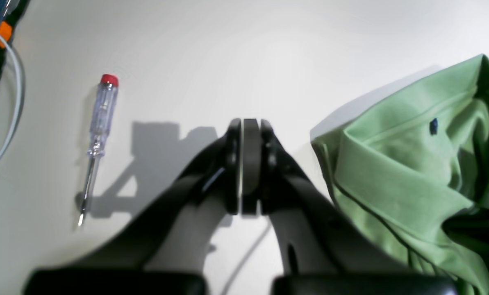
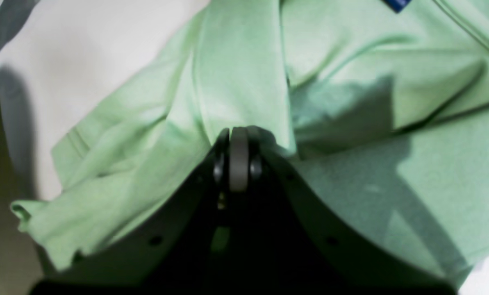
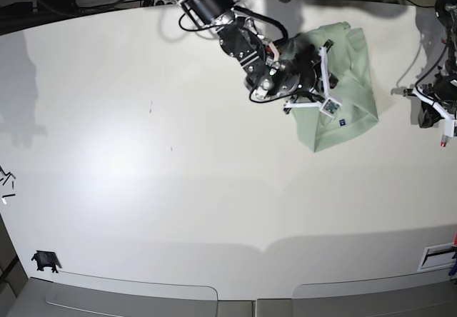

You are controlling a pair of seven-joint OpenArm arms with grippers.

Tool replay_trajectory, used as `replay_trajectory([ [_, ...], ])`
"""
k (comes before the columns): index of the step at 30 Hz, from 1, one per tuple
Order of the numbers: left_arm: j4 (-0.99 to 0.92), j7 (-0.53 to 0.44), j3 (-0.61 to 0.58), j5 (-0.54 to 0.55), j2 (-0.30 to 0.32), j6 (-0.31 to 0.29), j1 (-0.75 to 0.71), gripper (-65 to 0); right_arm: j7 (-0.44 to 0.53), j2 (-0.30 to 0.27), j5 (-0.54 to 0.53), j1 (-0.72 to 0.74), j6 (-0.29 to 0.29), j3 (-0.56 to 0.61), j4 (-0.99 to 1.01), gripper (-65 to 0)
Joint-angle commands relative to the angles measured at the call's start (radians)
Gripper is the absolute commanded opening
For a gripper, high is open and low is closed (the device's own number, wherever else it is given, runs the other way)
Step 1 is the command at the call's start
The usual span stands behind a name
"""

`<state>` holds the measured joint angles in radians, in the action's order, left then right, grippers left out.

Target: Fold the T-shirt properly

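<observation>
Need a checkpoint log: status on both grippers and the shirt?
Left gripper shut, empty. Right gripper shut at shirt, grip unclear. Shirt bunched. Screwdriver lies clear.

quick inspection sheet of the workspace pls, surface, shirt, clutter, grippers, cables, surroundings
surface: white matte tabletop, shadowed along the near edge.
job's things: pale sage-green cotton T-shirt bunched and creased at the far side, not folded flat.
clutter: clear-handled screwdriver with red cap lying apart from the shirt.
grippers: right gripper shut, a ridge of shirt fabric at its tips; left gripper shut, empty, beside the shirt.
cables: grey cable curving at the table edge.
surroundings: dark equipment behind the table, details unclear.
</observation>
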<state>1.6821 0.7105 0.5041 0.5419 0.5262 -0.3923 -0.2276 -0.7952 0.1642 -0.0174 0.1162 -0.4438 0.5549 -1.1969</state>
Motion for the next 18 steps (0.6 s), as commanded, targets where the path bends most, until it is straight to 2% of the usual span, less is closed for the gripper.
replay_trajectory([
  [1,0.017,-0.023,0.008,0.008,0.019,0.004,0.003,-65.0,-0.073,-0.007,0.043,-0.008,0.010,-0.024,-0.015,-65.0],
  [4,0.017,-0.024,0.008,0.009,0.020,0.004,-0.017,-65.0,-0.089,-0.012,0.044,-0.021,0.009,-0.101,-0.071,-65.0],
  [6,0.017,-0.026,0.008,0.008,0.020,0.004,-0.032,-65.0,-0.115,-0.046,0.044,-0.023,0.009,-0.148,-0.098,-65.0],
  [9,0.017,-0.032,0.008,0.009,0.020,0.004,-0.059,-65.0,-0.146,-0.108,0.043,-0.023,0.006,-0.225,-0.118,-65.0],
  [15,0.016,-0.032,0.008,0.009,0.019,0.005,-0.074,-65.0,-0.148,-0.248,0.021,-0.044,0.006,-0.400,-0.119,-65.0],
  [18,0.016,-0.031,0.008,0.009,0.019,0.004,-0.074,-65.0,-0.149,-0.318,-0.026,-0.079,-0.029,-0.486,-0.119,-65.0],
])
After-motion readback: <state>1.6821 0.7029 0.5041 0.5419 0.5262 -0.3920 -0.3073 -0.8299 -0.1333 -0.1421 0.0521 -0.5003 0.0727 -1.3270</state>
